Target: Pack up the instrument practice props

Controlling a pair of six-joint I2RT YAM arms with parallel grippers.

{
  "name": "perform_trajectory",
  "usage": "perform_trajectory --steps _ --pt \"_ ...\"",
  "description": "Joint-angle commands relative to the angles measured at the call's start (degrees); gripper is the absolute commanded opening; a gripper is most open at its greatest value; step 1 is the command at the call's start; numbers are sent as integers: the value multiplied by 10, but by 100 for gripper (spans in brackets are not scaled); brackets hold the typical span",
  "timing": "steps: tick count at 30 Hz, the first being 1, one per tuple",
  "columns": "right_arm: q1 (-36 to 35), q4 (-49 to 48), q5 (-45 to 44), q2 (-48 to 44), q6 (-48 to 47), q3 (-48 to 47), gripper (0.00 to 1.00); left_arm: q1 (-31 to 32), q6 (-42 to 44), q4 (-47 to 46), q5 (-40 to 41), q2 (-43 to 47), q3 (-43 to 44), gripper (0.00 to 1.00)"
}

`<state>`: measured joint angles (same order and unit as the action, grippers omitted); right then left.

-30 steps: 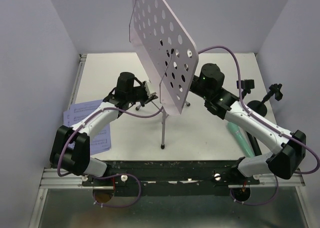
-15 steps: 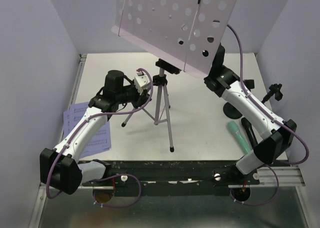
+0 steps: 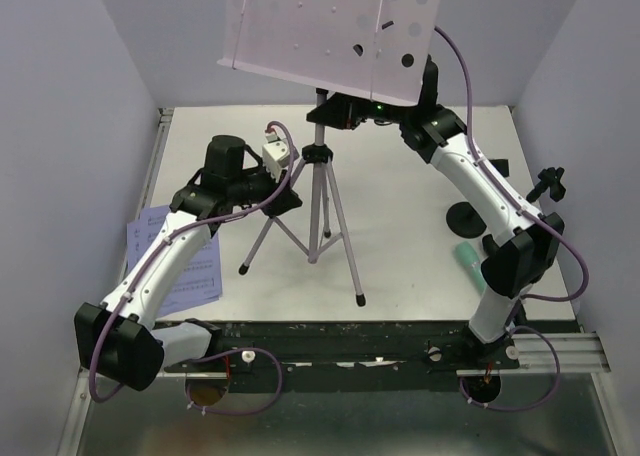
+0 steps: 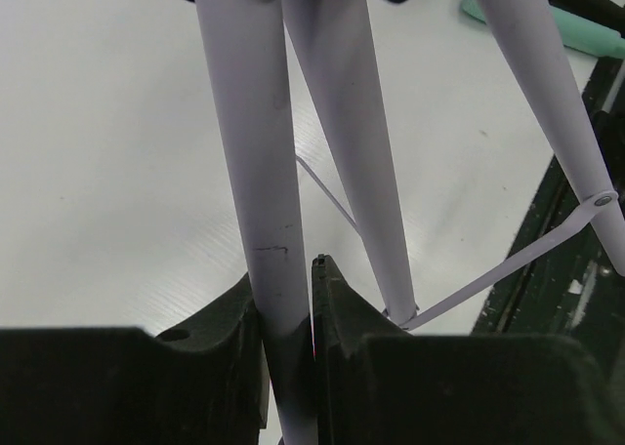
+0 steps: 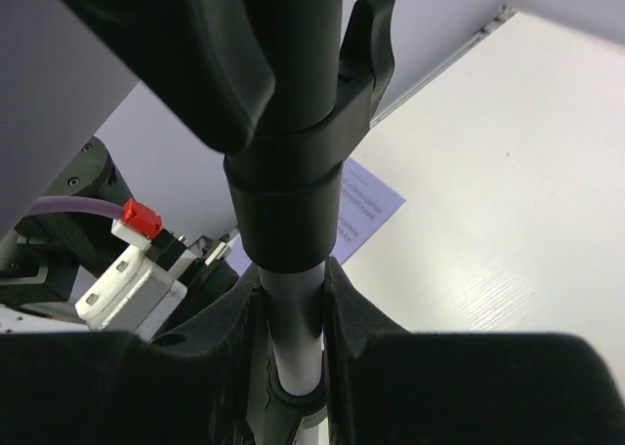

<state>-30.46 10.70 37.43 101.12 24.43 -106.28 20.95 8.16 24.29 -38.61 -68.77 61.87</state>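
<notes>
Sheet-music pages point(image 3: 190, 271) near-left on the counter point(image 3: 400, 226); one mint-green microphone point(image 3: 471, 258) near-right, one round-based mic holder point(image 3: 466, 217) beyond; the lilac music rack point(image 3: 330, 21) stands straighter than half a second ago, three legs splayed wider; left fingers point(image 4: 220, 323) clamp one leg; right fingers point(image 5: 229, 323) clamp the centre pole under its desk.

White table point(image 3: 410, 276) bears sheet-music pages point(image 3: 198, 276) left; tripod rack point(image 3: 319, 216) centre; mint-green microphone point(image 3: 468, 256), mic holder point(image 3: 462, 216) right.
</notes>
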Motion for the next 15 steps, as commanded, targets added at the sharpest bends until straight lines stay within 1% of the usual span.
perform_trajectory --steps 1,4,6,12,15 --pt "28 -5 -6 35 66 -54 0 23 39 -6 -175 12 105 0" --pt "32 60 25 48 67 -89 0 23 11 7 -216 -9 149 0" --pt "39 90 34 55 79 -92 0 23 -27 -19 -226 -6 141 0" --pt "42 96 20 48 89 -21 0 23 -97 -75 -238 7 95 0" --pt "42 106 53 56 82 -3 0 23 -154 -126 -248 -7 79 0"
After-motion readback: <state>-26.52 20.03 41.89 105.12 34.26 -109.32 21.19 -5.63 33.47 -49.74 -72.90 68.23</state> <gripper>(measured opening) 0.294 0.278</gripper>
